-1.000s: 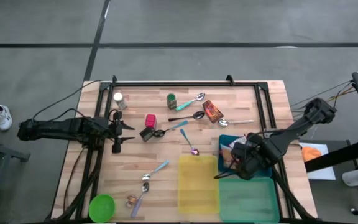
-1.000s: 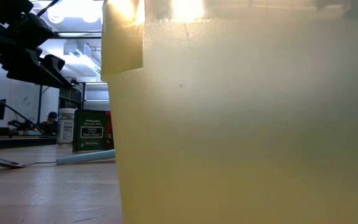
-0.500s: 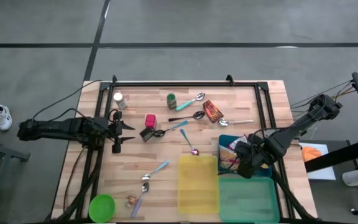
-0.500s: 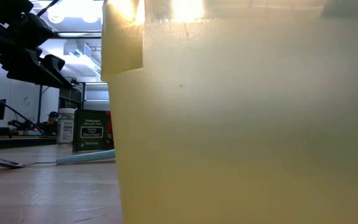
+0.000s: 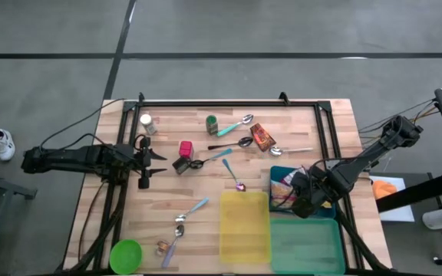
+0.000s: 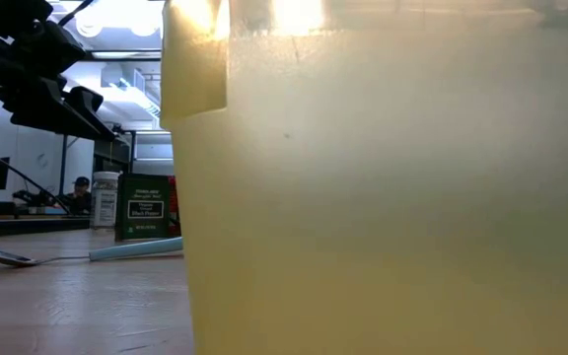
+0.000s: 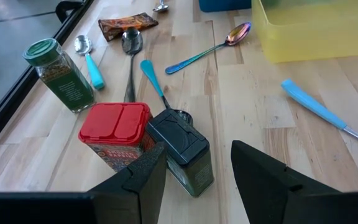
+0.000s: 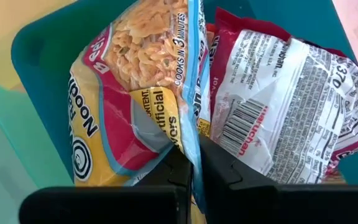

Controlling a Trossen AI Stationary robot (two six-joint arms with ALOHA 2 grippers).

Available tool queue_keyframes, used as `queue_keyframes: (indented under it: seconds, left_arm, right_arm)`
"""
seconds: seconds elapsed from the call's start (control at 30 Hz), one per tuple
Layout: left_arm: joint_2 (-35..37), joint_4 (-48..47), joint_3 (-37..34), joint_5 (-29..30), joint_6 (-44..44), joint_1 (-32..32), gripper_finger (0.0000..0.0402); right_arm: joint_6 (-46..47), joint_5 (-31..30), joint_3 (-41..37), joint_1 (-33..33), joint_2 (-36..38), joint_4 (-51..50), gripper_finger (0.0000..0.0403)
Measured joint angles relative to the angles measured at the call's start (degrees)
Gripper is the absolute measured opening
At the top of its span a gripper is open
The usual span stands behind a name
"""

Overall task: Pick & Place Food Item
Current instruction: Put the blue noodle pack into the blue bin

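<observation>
A yellow-and-red noodle packet (image 8: 129, 93) sits inside the blue bin (image 8: 42, 56) at the table's right, with my right gripper (image 8: 193, 169) shut on it. A second packet, red and white with a barcode (image 8: 272, 106), lies right beside it in the same bin. In the high view my right gripper (image 5: 296, 198) stands over the blue bin (image 5: 279, 172), pointing steeply down. My left gripper (image 5: 146, 163) hovers open at the table's left, just short of a red-lidded jar (image 7: 117, 134) and a black-lidded jar (image 7: 182, 152), touching neither. My right gripper pinches the noodle packet by a crumpled edge (image 8: 194, 140) between its two fingers. The fingers come from above, pointing steeply down. The packet hangs below the fingers, within the blue bin's walls, against the second packet. Whether its lower end rests on the bin's floor I cannot tell.
A yellow bin (image 5: 244, 226) and a green bin (image 5: 305, 245) stand at the near right; the yellow one's wall (image 6: 383, 177) fills the low view. A green-lidded jar (image 7: 61, 74), an orange snack packet (image 5: 262, 137), several spoons and a green bowl (image 5: 126, 254) lie about the table.
My right gripper has gone down toward the blue bin, a little toward the far edge, rolling its wrist. It has stayed shut on the noodle packet, which has sunk with it.
</observation>
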State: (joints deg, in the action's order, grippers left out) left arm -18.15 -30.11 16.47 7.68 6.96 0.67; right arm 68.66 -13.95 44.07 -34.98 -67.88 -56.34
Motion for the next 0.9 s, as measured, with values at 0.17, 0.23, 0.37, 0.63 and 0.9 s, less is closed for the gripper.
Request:
queue_keyframes:
  seconds: [0.17, 0.23, 0.37, 0.63, 0.9]
  left_arm:
    - [0.0, -0.02, 0.0, 0.0, 0.0, 0.01, 0.0181]
    - [0.0, 0.0, 0.0, 0.0, 0.0, 0.02, 0.0181]
    - [0.0, 0.0, 0.0, 0.0, 0.0, 0.0, 0.0181]
    - [0.0, 0.0, 0.0, 0.0, 0.0, 0.01, 0.0181]
    - [0.0, -0.01, 0.0, 0.0, 0.01, 0.01, 0.0181]
  right_arm:
    - [1.73, -0.83, 0.0, 0.0, 0.38, 0.19, 0.0013]
    - [1.69, -0.98, 0.0, 0.0, 0.75, 0.22, 0.0014]
    - [0.98, -1.21, 0.0, 0.0, 1.91, 1.46, 0.0049]
    - [-5.37, -1.65, 0.0, 0.0, 2.16, 1.7, 0.0158]
    - [-9.79, -1.67, 0.03, 0.02, 2.23, 1.21, 0.0209]
